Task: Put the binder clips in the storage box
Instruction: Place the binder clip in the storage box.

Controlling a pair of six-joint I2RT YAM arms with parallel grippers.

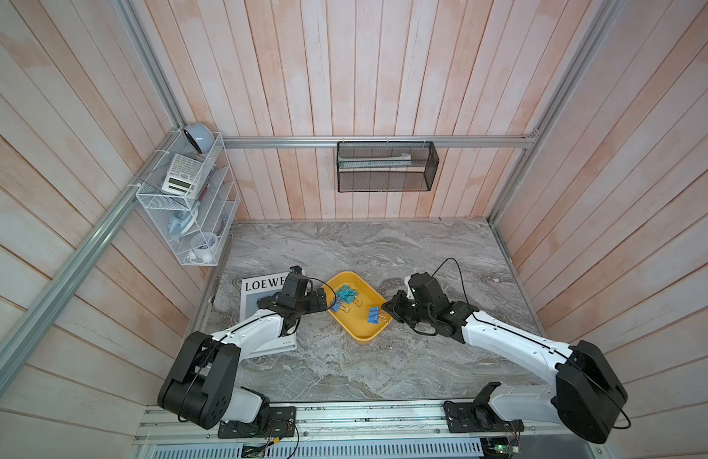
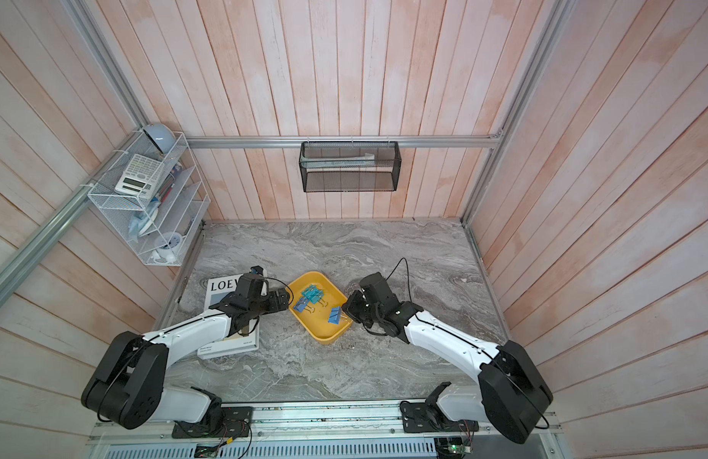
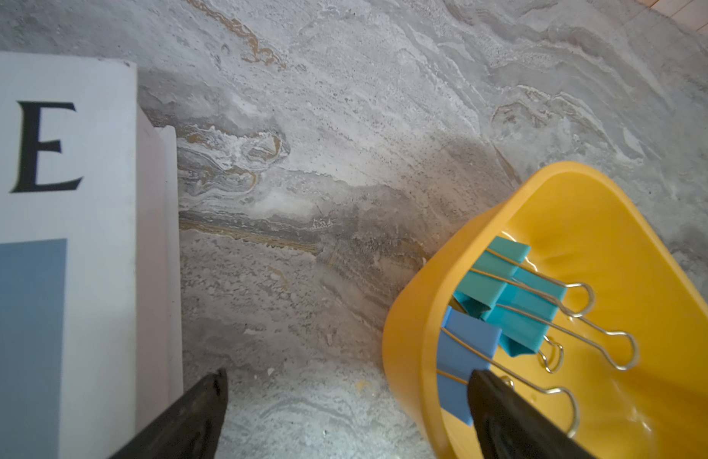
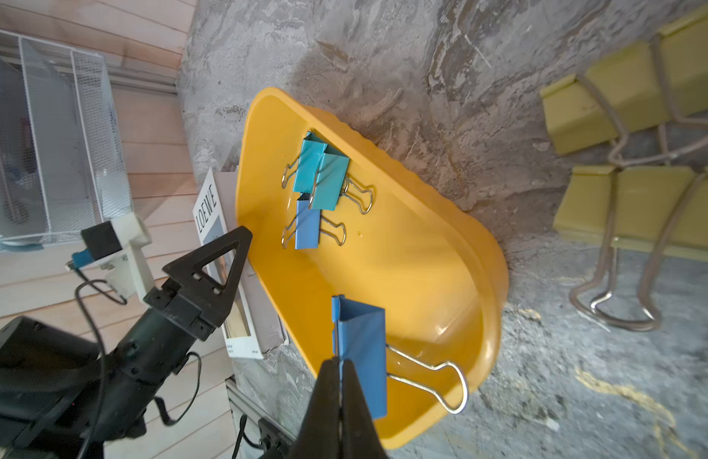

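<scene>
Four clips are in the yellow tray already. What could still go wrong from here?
1. The right pincer is shut right at the edge of a blue clip; pulling away might drag it out of the storage box.
2. Two pale yellow clips lie on the table beside the box, where a careless sweep could scatter them.
3. The open left pincer seems to straddle the box's rim and might nudge it.

"LOEWE", black capitals, on white magazine (image 4: 210, 212) cover (smaller print below unreadable).
</scene>
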